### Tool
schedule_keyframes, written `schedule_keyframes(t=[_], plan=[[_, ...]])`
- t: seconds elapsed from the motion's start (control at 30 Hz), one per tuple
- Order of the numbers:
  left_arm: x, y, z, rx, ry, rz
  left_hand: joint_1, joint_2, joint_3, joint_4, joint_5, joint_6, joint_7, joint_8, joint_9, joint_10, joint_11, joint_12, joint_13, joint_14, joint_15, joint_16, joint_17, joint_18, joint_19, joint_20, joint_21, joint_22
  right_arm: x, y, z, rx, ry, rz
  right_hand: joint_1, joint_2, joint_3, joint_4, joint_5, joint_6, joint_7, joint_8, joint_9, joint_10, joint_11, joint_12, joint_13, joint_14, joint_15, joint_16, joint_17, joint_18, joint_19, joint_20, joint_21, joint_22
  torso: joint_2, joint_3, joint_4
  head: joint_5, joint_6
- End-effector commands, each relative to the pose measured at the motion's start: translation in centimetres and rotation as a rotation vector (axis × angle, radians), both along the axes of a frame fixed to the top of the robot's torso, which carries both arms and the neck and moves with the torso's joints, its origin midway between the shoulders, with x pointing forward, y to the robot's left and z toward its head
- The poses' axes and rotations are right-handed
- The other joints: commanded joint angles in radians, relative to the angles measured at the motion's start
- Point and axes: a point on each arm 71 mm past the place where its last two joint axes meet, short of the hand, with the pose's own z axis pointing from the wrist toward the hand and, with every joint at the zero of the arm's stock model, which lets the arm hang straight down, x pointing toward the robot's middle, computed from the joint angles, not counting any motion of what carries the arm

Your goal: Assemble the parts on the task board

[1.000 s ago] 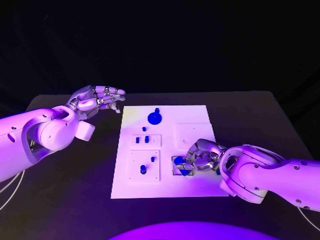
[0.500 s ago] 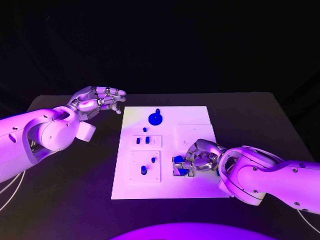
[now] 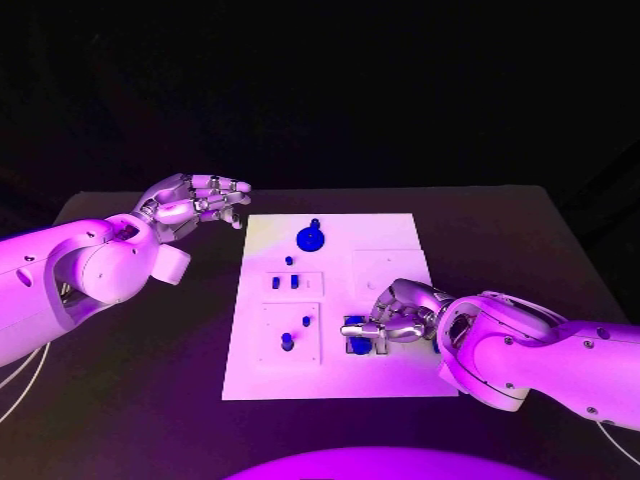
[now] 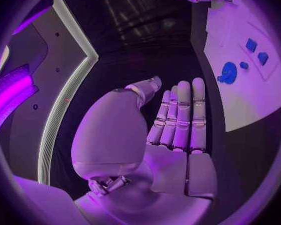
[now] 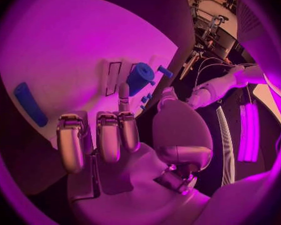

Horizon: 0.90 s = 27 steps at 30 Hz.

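Black table carries the white task board at centre. No brand, label or writing can be read on anything.

Left hand hovers off the board's 10 o'clock corner, above the table; fingers loosely curled, apart, nothing in them.

Right hand sits over the board at about 4 o'clock from its centre, one finger stretched out over a blue part, the others curled; whether it truly grips the part, I cannot tell.

Round blue part lies near the board's 12 o'clock edge. Small blue pieces stand left of centre.
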Motion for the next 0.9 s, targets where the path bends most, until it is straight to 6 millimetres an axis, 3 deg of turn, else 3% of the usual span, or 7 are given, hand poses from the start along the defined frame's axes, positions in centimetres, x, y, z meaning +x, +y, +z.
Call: schedule_keyframes(t=[0.03,0.13,0.2,0.33,0.4,0.53,0.9], plan=[[0.0,-0.1,0.1,-0.012,0.000,-0.010,-0.005,0.005,-0.003,0.000,-0.001,-0.007,0.001,0.006,-0.002,-0.007,0.001,0.006,-0.001,-0.002,0.004,-0.006,-0.001,0.014,0.008,0.001,-0.003,-0.001,-0.1,0.0,0.0,-0.050,-0.013,0.035,-0.004,-0.018,-0.001,0.000,-0.003,-0.007,0.001,0.005,0.001,0.071,0.000,-0.009,0.208,0.088,-0.004,-0.004,0.185,-0.007,0.105,-0.007,0.005,0.263,0.000,0.0003,-0.0003,0.000,0.001],[-0.1,-0.1,0.1,-0.012,0.000,-0.010,-0.005,0.005,-0.003,0.000,-0.001,-0.007,0.001,0.006,-0.002,-0.007,0.001,0.006,-0.001,-0.002,0.004,-0.006,-0.001,0.014,0.008,0.001,-0.003,-0.001,-0.1,-0.2,0.1,-0.050,-0.025,0.040,0.013,-0.007,0.010,-0.001,-0.002,-0.009,0.002,0.005,0.002,0.071,0.000,-0.008,0.209,0.088,-0.004,-0.004,0.185,-0.006,0.105,-0.007,0.005,0.263,0.000,0.0006,0.0000,-0.001,0.001],[0.0,-0.1,0.1,-0.012,0.000,-0.009,-0.005,0.005,-0.003,0.000,-0.001,-0.007,0.001,0.006,-0.002,-0.007,0.001,0.006,-0.001,-0.002,0.004,-0.006,-0.001,0.014,0.008,0.001,-0.003,-0.001,-0.2,-0.3,0.2,-0.040,-0.035,0.044,0.077,0.030,0.041,-0.003,0.000,-0.010,0.003,0.008,0.003,0.072,0.001,-0.007,0.210,0.088,-0.003,-0.004,0.185,-0.007,0.105,-0.005,0.005,0.263,0.000,0.0010,-0.0004,0.000,0.001],[0.0,-0.1,0.1,-0.012,0.001,-0.009,-0.005,0.005,-0.003,0.000,-0.001,-0.007,0.001,0.006,-0.002,-0.007,0.001,0.006,-0.002,-0.002,0.004,-0.006,-0.001,0.014,0.009,0.001,-0.005,-0.002,-0.4,-0.5,0.5,-0.007,-0.054,0.059,0.167,0.063,0.060,-0.007,0.010,-0.009,0.002,0.013,0.004,0.077,0.000,-0.001,0.217,0.089,-0.003,-0.003,0.191,-0.007,0.105,-0.004,0.005,0.263,0.000,0.0011,-0.0009,0.001,0.002],[0.0,-0.1,0.1,-0.011,0.002,-0.010,-0.005,0.005,-0.003,0.000,-0.001,-0.007,0.001,0.006,-0.002,-0.007,0.001,0.006,-0.002,-0.002,0.004,-0.006,-0.001,0.014,0.009,0.001,-0.005,-0.002,-0.5,-0.5,0.7,0.012,-0.064,0.070,0.215,0.061,0.066,-0.007,0.009,-0.008,0.000,0.016,0.004,0.080,-0.001,0.003,0.221,0.090,-0.004,-0.002,0.192,-0.007,0.105,-0.004,0.005,0.263,0.000,0.0017,-0.0008,0.003,0.002],[-0.1,0.0,0.1,-0.011,0.002,-0.009,-0.005,0.005,-0.003,0.000,-0.001,-0.007,0.001,0.006,-0.002,-0.007,0.001,0.006,-0.002,-0.002,0.004,-0.006,-0.001,0.014,0.009,0.001,-0.005,-0.002,-0.8,-0.7,1.0,0.030,-0.072,0.084,0.248,0.063,0.073,-0.008,0.019,-0.006,-0.001,0.018,0.004,0.083,-0.002,0.009,0.225,0.091,-0.005,-0.001,0.196,-0.007,0.105,-0.005,0.005,0.263,0.000,0.0018,-0.0004,0.003,0.001],[-0.1,0.0,0.0,-0.009,0.004,-0.007,-0.005,0.005,-0.003,0.000,-0.001,-0.007,0.001,0.006,-0.002,-0.007,0.001,0.006,-0.002,-0.002,0.004,-0.006,-0.001,0.014,0.009,0.001,-0.005,-0.002,-1.1,-1.8,1.1,0.012,-0.049,0.103,0.291,0.052,0.075,-0.009,0.022,-0.006,-0.002,0.019,0.002,0.082,-0.003,0.007,0.225,0.091,-0.005,-0.001,0.197,-0.007,0.105,-0.006,0.005,0.263,0.000,0.0005,0.0001,0.004,0.001]])
